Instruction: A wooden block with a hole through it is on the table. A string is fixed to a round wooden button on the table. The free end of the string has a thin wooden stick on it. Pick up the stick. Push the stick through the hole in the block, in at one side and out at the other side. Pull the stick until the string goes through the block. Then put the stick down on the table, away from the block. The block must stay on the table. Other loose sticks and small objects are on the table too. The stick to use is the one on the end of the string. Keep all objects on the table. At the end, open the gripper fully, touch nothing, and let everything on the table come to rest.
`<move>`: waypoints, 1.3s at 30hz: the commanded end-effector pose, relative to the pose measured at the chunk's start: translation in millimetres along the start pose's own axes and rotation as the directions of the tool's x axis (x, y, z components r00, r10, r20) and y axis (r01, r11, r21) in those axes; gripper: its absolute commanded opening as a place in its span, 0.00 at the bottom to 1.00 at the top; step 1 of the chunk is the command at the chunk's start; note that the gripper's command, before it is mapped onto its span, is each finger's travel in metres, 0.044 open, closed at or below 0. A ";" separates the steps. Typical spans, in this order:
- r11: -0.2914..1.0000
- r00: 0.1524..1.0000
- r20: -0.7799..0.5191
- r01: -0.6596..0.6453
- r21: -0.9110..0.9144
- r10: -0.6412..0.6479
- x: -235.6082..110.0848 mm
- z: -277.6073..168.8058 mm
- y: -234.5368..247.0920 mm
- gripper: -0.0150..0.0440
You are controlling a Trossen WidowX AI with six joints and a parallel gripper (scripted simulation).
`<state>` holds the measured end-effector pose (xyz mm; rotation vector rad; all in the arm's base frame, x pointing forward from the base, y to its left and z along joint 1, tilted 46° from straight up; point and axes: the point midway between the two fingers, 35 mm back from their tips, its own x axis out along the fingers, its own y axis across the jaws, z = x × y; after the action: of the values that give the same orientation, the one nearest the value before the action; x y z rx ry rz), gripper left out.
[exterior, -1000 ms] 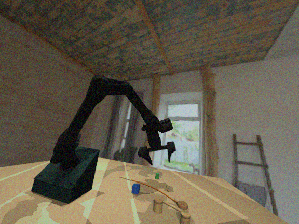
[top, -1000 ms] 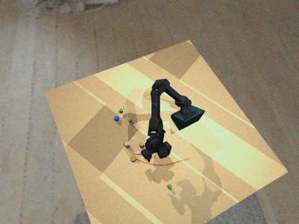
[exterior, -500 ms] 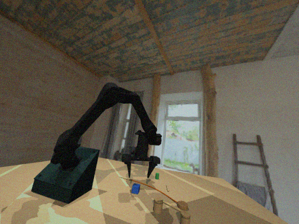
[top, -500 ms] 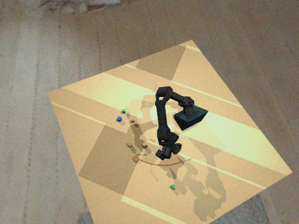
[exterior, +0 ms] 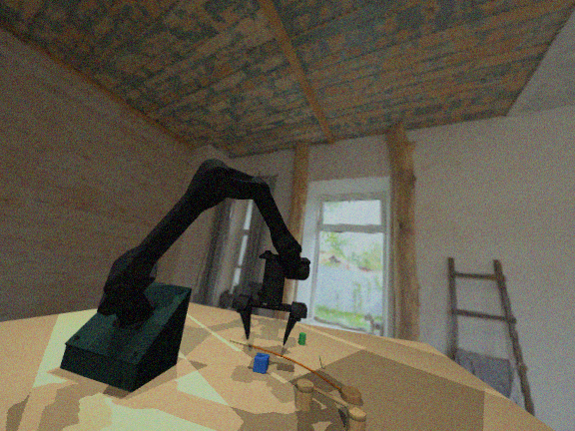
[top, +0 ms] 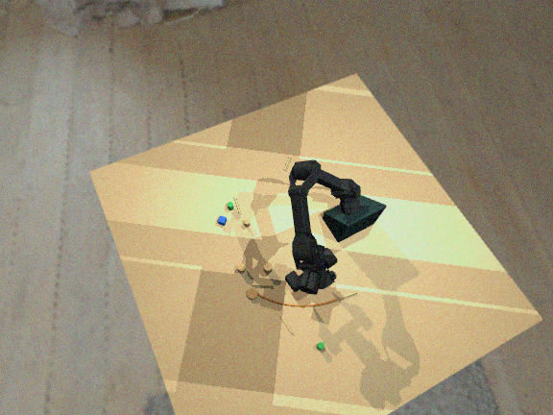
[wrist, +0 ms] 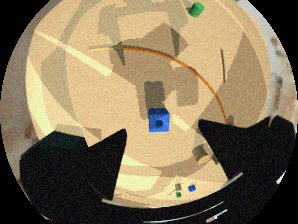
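Observation:
The blue block, with a dark round hole in its face, stands on the table; the arm hides it in the top view. My gripper is open and empty, pointing down above the table near the block. The orange string curves from the round wooden button to the thin pale stick. The stick lies on the table beyond the block in the wrist view. The button is mostly hidden there by a finger.
A green cylinder and a loose stick lie beyond the string. Two wooden cylinders stand near the button. A small blue cube and another green cylinder are farther off.

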<state>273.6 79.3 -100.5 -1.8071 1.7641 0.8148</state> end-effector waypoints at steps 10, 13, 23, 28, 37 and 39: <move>0.264 1.000 -0.001 0.002 0.965 -0.004 -8.1 -4.2 0.7 1.00; 0.112 1.000 -0.001 0.002 0.994 -0.004 -9.1 -4.7 0.9 1.00; -0.392 1.000 -0.001 0.000 0.920 -0.004 -11.7 -6.2 1.7 1.00; -0.613 1.000 -0.001 -0.001 0.790 -0.003 -12.9 -6.9 2.0 1.00; -0.901 1.000 -0.002 -0.002 0.434 -0.003 -15.2 -8.2 2.7 1.00; -0.941 1.000 -0.002 -0.003 0.339 -0.003 -15.6 -8.5 2.9 1.00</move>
<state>273.3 82.1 -89.6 -0.3374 1.3319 -0.8612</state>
